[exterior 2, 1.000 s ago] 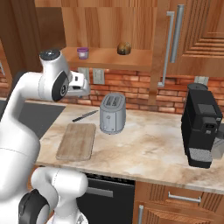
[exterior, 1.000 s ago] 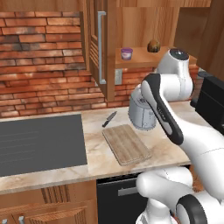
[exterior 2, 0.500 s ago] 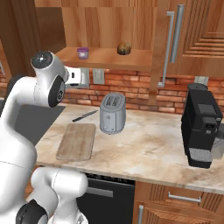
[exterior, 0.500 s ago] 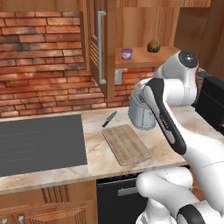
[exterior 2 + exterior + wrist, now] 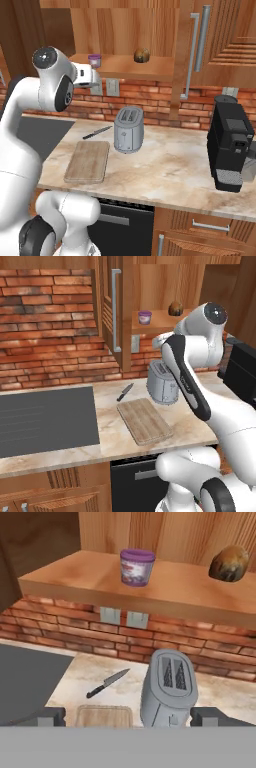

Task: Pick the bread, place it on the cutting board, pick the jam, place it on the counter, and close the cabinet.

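The brown wooden wall cabinet (image 5: 210, 40) stands open, one panelled door with a long silver bar handle swung out on each side of its shelf. On that shelf the small squat purple-labelled jar of jam (image 5: 137, 567) with a purple lid sits toward the left, and the small round dark-brown bread roll (image 5: 229, 562) with a golden patch lies well apart from it to the right; both also show in the left base view, jar (image 5: 145, 317) and roll (image 5: 175, 308). Below, on the beige marble-patterned counter (image 5: 170, 170), the flat rectangular light-wood cutting board (image 5: 88, 161) lies bare, with a grey two-slot toaster (image 5: 128, 129) just beside its right end and a black-handled kitchen knife (image 5: 97, 132) near its far edge. A dark grey flat cooktop (image 5: 45, 418) lies to the left of the board, and a black coffee machine (image 5: 230, 142) stands at the counter's right. The white arm's two-finger gripper (image 5: 127, 716) is raised above the counter, facing the shelf from short of the brick wall; its dark fingertips (image 5: 49, 716) stand wide apart with nothing between them, the jaws open and holding nothing.
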You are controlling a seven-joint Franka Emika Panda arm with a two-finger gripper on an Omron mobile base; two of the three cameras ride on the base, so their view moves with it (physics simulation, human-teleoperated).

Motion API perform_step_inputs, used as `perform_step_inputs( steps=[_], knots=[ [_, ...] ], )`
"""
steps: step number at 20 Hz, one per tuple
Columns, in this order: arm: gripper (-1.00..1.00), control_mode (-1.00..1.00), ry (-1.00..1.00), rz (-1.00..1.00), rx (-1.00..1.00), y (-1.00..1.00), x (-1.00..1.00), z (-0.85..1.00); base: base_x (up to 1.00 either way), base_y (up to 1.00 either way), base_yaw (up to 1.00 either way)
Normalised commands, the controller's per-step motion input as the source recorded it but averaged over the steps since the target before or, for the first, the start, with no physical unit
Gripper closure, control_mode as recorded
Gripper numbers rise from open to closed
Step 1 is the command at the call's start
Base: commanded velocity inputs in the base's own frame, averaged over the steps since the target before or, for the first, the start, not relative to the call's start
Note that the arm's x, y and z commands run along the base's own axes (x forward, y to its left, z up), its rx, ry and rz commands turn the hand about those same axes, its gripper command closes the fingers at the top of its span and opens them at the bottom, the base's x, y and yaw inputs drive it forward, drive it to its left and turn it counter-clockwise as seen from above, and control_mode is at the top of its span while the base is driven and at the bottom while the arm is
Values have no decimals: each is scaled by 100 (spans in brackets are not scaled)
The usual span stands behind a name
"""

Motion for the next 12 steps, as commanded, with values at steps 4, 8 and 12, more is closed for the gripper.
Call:
perform_step_inputs(
  steps=[4,8,12],
  knots=[
    [-100,-100,0,-1,0,15,20,56,0,0,0],
    [-100,-100,0,-2,0,18,25,51,0,0,0],
    [-100,-100,0,-3,0,21,29,38,0,0,0]
  ],
)
